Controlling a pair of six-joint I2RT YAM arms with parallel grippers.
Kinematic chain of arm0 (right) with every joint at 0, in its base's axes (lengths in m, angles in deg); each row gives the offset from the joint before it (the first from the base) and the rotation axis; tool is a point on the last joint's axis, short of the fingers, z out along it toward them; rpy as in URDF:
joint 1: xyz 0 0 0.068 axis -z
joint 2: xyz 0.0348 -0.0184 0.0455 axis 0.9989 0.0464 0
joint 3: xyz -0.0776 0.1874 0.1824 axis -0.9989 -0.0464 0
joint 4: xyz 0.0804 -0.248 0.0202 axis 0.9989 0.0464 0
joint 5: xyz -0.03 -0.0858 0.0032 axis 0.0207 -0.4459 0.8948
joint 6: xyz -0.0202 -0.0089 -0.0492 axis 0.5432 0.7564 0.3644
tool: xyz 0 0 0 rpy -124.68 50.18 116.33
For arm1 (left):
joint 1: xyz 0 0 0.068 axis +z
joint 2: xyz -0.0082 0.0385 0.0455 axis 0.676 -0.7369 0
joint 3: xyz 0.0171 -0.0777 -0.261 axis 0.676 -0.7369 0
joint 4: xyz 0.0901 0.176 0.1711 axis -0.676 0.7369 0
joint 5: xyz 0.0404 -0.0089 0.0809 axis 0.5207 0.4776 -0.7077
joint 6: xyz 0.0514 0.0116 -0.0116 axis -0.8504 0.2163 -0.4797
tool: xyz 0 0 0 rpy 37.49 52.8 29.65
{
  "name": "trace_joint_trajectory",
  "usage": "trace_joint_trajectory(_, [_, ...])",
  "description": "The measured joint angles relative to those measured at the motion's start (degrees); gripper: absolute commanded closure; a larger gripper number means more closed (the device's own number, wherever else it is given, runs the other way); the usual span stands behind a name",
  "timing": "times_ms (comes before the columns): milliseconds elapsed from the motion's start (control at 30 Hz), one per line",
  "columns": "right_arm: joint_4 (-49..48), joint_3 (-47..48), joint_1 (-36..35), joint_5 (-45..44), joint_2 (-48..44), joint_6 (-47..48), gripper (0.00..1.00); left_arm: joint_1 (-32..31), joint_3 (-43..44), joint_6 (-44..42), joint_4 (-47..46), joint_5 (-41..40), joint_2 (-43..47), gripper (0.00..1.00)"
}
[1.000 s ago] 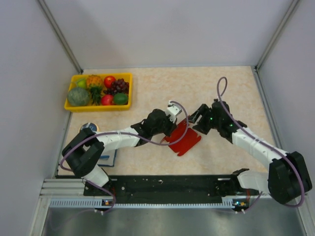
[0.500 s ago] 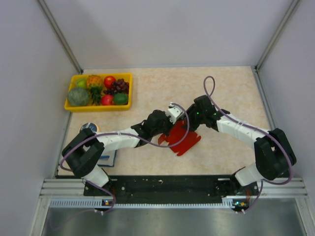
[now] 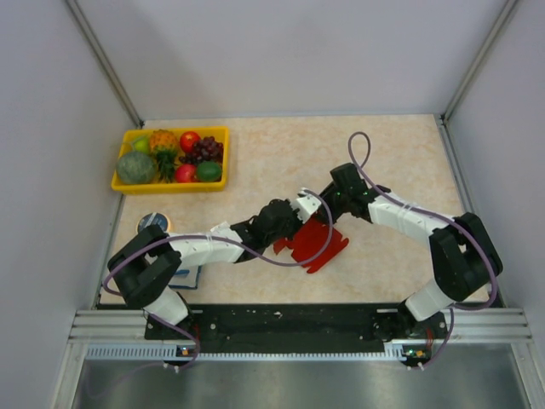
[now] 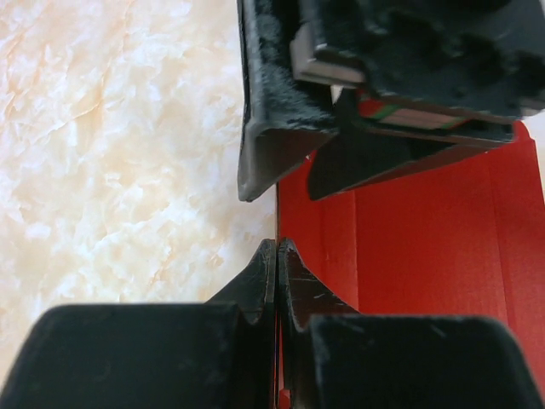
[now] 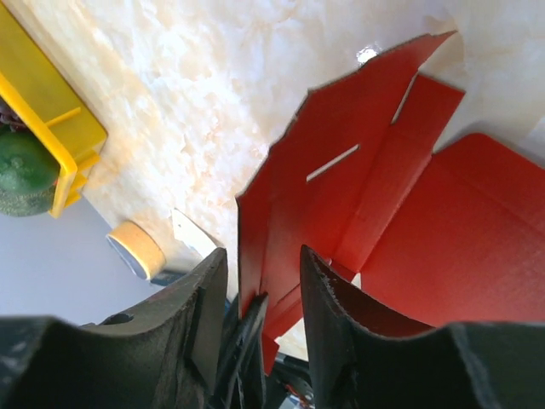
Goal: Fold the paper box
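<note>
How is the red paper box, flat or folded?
Partly folded. One flap of the paper box stands up between the right gripper's fingers; the rest lies on the table. The left gripper pinches it.

"Is this somebody's kitchen?"

"No, a robotics lab, a test cell. Plain grey panels (image 3: 51, 128) close in a marbled tabletop (image 3: 400, 153) all round the jaws. Behind the jaws, a left arm (image 3: 200, 247) and a right arm (image 3: 409, 220) are bolted to an aluminium rail (image 3: 111, 322). Far left of the jaws sits a yellow tray (image 3: 170, 184) of fruit (image 3: 136, 168)."
</note>
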Motion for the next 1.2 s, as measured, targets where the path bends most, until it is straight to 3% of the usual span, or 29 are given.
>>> trace_joint_trajectory(133, [-0.22, 0.0, -0.02, -0.04, 1.27, -0.28, 0.67, -1.25, -0.33, -1.38, -0.52, -0.09, 0.15, 1.0])
trace_joint_trajectory(167, [-0.31, -0.02, -0.02, -0.04, 1.53, -0.37, 0.78, -1.38, -0.39, -1.62, -0.66, -0.24, 0.15, 1.0])
trace_joint_trajectory(267, [-0.7, -0.24, -0.04, 0.0, 1.84, -0.74, 0.91, -1.55, -0.61, -2.47, -0.96, -0.66, 0.15, 1.0])
trace_joint_trajectory(367, [-3.32, -1.64, -0.02, 0.68, 1.81, -1.97, 0.99, -1.79, -0.72, -3.19, -0.83, -1.64, 0.15, 0.84])
trace_joint_trajectory(400, [-4.2, -2.08, -0.02, 0.92, 1.75, -2.12, 1.0, -1.84, -0.72, -3.13, -0.74, -1.99, 0.15, 0.69])
trace_joint_trajectory(533, [-9.84, -5.2, -0.02, 1.75, 1.07, -2.58, 1.0, -1.95, -0.92, 0.09, 1.44, -2.51, 0.79, 0.47])
trace_joint_trajectory(633, [-15.23, -8.41, -0.02, 2.05, 0.15, -2.73, 1.0, -1.49, -3.13, 5.01, 4.28, -1.33, 4.98, 0.41])
trace_joint_trajectory(767, [-23.3, -12.57, 0.07, 2.89, -0.48, -2.12, 1.0, 1.31, -8.28, 12.72, 6.95, 1.33, 17.0, 0.46])
trace_joint_trajectory(867, [-26.84, -14.03, 0.09, 3.91, -0.42, -0.68, 1.0, 5.25, -12.76, 16.85, 6.51, 2.21, 24.13, 0.61])
trace_joint_trajectory(933, [-29.83, -15.23, 0.35, 4.46, -0.26, 0.42, 1.0, 7.91, -15.96, 18.75, 6.08, 2.8, 26.36, 0.62])
trace_joint_trajectory(1033, [-32.85, -16.48, 0.48, 4.94, -0.11, 2.12, 1.0, 10.4, -19.5, 20.13, 6.56, 3.1, 24.96, 0.62])
trace_joint_trajectory(1200, [-37.13, -17.88, 0.85, 5.62, 0.72, 3.06, 1.0, 10.36, -18.14, 20.5, 9.11, 4.46, 16.33, 0.68])
